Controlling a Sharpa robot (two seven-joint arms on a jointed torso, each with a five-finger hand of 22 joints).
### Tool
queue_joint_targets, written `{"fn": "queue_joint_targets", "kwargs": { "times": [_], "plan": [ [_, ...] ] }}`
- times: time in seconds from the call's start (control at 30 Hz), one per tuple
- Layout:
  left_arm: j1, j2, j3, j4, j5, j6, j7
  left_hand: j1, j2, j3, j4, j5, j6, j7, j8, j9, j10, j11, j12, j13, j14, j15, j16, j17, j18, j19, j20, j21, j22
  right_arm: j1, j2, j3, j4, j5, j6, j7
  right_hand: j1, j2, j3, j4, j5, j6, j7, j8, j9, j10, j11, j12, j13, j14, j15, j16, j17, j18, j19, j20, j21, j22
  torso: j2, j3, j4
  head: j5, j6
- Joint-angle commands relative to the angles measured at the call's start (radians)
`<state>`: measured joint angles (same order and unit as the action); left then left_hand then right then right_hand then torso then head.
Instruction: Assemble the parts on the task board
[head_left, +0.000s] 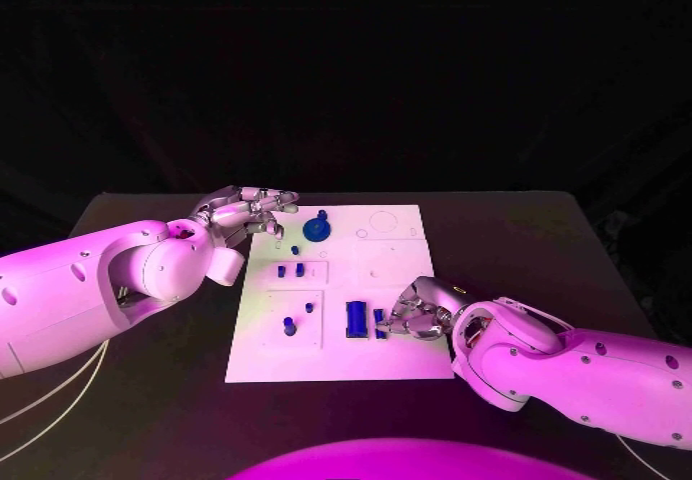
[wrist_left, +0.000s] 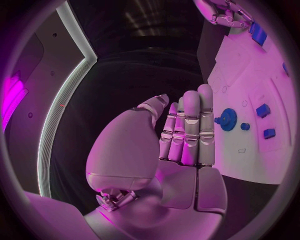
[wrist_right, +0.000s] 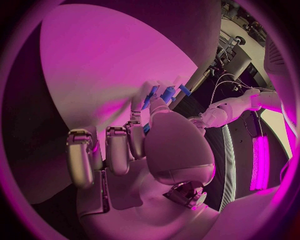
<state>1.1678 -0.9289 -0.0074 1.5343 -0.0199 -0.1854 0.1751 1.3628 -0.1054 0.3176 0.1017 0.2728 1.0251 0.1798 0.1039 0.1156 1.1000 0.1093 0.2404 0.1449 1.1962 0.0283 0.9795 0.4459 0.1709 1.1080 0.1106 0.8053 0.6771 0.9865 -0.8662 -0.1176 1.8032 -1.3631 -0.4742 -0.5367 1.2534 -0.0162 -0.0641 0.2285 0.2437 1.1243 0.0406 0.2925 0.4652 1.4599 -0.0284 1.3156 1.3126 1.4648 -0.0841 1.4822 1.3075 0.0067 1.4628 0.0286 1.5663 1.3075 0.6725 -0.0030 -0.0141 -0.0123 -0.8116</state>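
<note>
Head view: left hand (head_left: 248, 213) poised at the far left corner of the task board (head_left: 397, 365), fingers loosely curled and a little apart, nothing between them. Just beyond the fingertips, on the board, a blue gear (head_left: 316, 228); nearer the robot from that hand, two small blue blocks (head_left: 291, 270) side by side, then a small blue peg (head_left: 290, 325) in a marked rectangle. Right hand (head_left: 417, 310) above the board's near right part, fingers bent toward a tall blue block (head_left: 355, 318) and a smaller blue piece (head_left: 381, 320); grip, mere touch or neither, cannot tell. Bare black table (head_left: 144, 420) all round the board.

Left wrist view: left hand (wrist_left: 178, 145) flat, fingers straight and close together, empty. Beyond the fingertips, gear (wrist_left: 228, 119) on the board (wrist_left: 250, 165), small blocks (wrist_left: 263, 110) further on.

Right wrist view: right hand (wrist_right: 134, 150) over the board (wrist_right: 94, 75), fingers curled; blue pieces (wrist_right: 167, 93) by the fingertips in the picture, hold unclear.
</note>
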Motion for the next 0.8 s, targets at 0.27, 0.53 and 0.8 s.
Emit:
{"fn": "queue_joint_targets", "kwargs": {
  "times": [0.27,0.53,0.8],
  "plan": [
    [0.0,0.001,0.0,0.001,-0.003,0.014,0.003,0.001,0.006,-0.001,0.006,0.003,-0.007,0.001,0.006,-0.002,-0.008,-0.003,0.006,0.002,-0.007,-0.001,-0.001,-0.002,0.013,0.004,0.006,-0.005,-0.002,0.001,-0.024,0.0,0.035,-0.003,-0.051,0.035,-0.015,0.007,-0.024,0.013,-0.008,-0.009,0.005,-0.003,0.002,0.001,0.002,-0.013,0.095,0.078,-0.004,-0.001,0.118,-0.007,0.108,-0.006,0.005,0.263,-0.002,-0.0016,-0.0015,0.002,0.001],
    [0.0,0.009,-0.002,-0.012,0.004,0.015,0.018,-0.002,0.004,-0.004,0.009,0.003,-0.008,0.002,0.007,-0.002,-0.009,-0.002,0.008,0.002,-0.007,-0.001,-0.001,-0.002,0.013,0.004,0.006,-0.006,-0.002,0.064,-0.067,0.005,0.011,0.304,-0.136,0.313,0.049,0.02,-0.043,0.0,0.021,-0.101,0.046,-0.059,-0.02,-0.142,0.038,-0.279,-0.059,0.02,0.023,-0.154,-0.086,0.039,0.026,0.015,-0.214,0.197,-0.018,-0.0108,-0.005,-0.004,0.02],
    [-0.009,0.039,-0.004,-0.043,0.058,-0.016,0.103,-0.004,-0.004,-0.02,0.016,0.003,-0.012,0.003,0.012,-0.002,-0.023,0.002,0.012,0.001,-0.08,0.009,-0.048,-0.025,0.012,-0.037,0.013,-0.044,-0.02,0.139,-0.043,0.005,-0.146,0.821,-0.043,0.6,0.188,0.044,-0.023,-0.049,-0.015,-0.141,0.075,-0.093,-0.039,-0.367,0.067,-0.727,-0.379,-0.077,0.05,-0.468,-0.393,0.119,-0.153,0.043,-0.695,0.015,-0.054,-0.0331,-0.0061,-0.02,0.081]
  ]
}}
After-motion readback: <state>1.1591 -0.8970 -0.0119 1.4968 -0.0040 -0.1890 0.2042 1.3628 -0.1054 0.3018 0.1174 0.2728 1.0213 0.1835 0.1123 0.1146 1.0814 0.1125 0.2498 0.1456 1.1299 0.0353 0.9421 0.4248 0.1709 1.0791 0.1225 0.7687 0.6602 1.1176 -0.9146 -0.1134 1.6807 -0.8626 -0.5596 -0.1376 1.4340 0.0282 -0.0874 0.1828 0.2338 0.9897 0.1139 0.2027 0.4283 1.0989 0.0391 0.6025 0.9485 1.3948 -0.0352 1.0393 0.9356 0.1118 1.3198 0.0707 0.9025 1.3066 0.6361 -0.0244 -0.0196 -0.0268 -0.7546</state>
